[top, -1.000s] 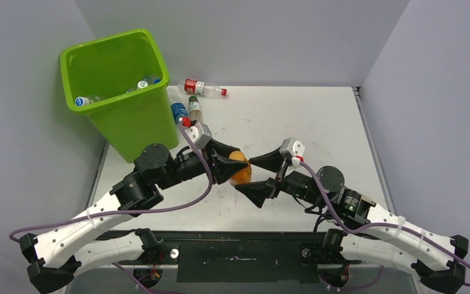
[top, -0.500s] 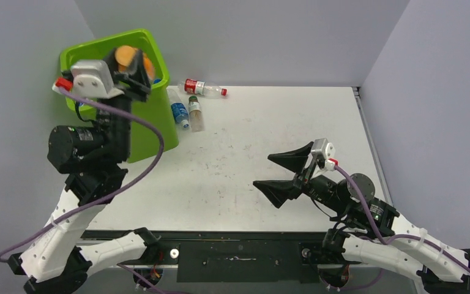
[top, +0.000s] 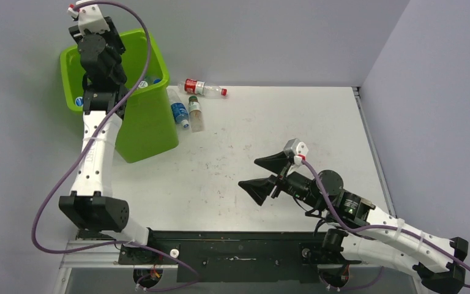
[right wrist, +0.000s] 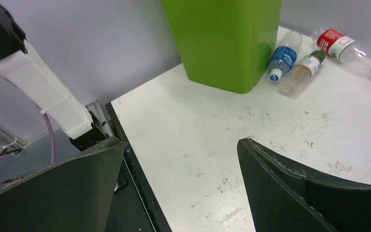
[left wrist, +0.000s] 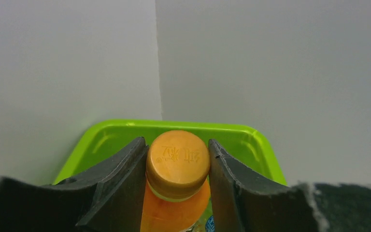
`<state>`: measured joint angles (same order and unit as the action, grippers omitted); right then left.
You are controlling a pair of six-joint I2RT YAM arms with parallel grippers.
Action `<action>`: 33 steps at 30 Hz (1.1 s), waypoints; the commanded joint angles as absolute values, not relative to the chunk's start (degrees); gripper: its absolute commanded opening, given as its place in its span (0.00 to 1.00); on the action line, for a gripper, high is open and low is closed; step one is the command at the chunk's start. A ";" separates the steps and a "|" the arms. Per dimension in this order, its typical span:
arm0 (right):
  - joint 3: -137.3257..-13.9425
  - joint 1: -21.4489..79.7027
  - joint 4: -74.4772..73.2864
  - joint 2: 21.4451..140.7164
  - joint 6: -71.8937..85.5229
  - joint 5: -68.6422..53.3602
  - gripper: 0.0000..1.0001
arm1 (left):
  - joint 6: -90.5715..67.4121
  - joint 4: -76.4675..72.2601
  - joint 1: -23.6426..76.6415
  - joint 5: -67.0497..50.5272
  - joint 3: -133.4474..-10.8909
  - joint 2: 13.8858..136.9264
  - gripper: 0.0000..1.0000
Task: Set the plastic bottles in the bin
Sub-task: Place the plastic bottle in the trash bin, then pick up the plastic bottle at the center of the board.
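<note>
Item one: orange plastic bottle with orange cap (left wrist: 178, 162), clamped at the cap by our left fingers (left wrist: 121, 179) and held over the tall lime-green plastic bin (left wrist: 125, 126), which we judge is for dropping.
Item two: right fingers (right wrist: 280, 188), spread and empty above the white table (right wrist: 222, 116), facing three small clear plastic bottles (right wrist: 283, 57) beside the bin.
</note>
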<state>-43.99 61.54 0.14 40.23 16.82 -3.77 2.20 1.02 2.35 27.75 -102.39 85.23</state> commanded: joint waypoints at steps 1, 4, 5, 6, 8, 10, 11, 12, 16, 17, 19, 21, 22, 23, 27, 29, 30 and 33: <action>-41.23 61.08 6.34 41.84 18.13 -2.61 0.90 | -2.85 4.87 1.74 25.33 -113.20 89.90 0.65; -40.39 60.52 7.32 43.06 18.40 -0.83 0.90 | -2.78 1.35 3.67 26.34 -111.80 88.34 0.96; -40.18 60.21 7.76 43.27 18.70 -0.27 0.90 | -1.73 -1.28 5.12 26.95 -110.70 87.12 0.96; -39.80 59.79 8.22 43.63 19.17 2.02 0.90 | -0.61 -3.04 7.04 27.69 -109.98 85.97 0.96; -39.77 58.45 8.43 44.98 20.78 4.85 0.90 | 2.38 -4.82 11.38 28.79 -108.49 83.24 0.96; -40.21 56.06 8.29 47.53 23.52 6.27 0.90 | 2.84 -6.64 16.10 28.90 -104.58 78.91 0.96; -40.39 54.49 8.54 49.22 25.00 6.18 0.90 | 3.00 -7.40 18.65 28.65 -101.54 76.41 0.96; -40.24 52.68 9.25 50.95 26.56 6.09 0.90 | 3.13 -7.99 21.64 28.58 -98.10 73.69 0.96; -39.29 45.77 16.30 60.00 32.46 3.09 0.90 | 2.04 -8.57 32.30 28.06 -83.38 63.37 0.96; -39.33 45.05 18.82 64.29 33.89 2.21 0.90 | 1.16 -8.00 33.50 26.55 -79.78 60.68 0.96; -40.85 44.83 22.77 70.88 34.40 2.98 0.90 | -2.10 -7.96 35.01 24.38 -72.07 55.21 0.96; -43.24 44.90 27.23 78.15 34.75 4.52 0.90 | -4.83 -8.34 35.32 22.12 -63.53 49.50 0.96; -45.81 44.89 28.94 82.33 34.78 5.19 0.90 | -5.93 -8.72 35.33 21.82 -59.83 46.58 0.96; -48.58 44.85 29.81 86.39 34.60 5.08 0.90 | -6.87 -9.11 35.33 21.90 -56.58 44.12 0.96; -64.72 44.16 26.66 103.80 32.95 4.76 0.90 | -9.43 -7.36 35.42 22.35 -48.47 34.77 0.96; -72.11 43.11 24.57 110.36 32.17 4.34 0.90 | -9.58 -5.99 35.49 22.59 -45.70 31.11 0.96; -75.49 42.60 23.77 113.21 32.16 3.54 0.90 | -9.40 -5.25 35.43 22.72 -44.44 29.33 0.96; -85.42 41.14 21.11 121.15 32.07 0.70 0.90 | -8.99 -6.03 35.42 23.49 -40.45 24.49 0.96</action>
<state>-74.37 43.46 21.12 114.98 32.67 2.85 -7.84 -3.81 35.22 23.35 -43.20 30.11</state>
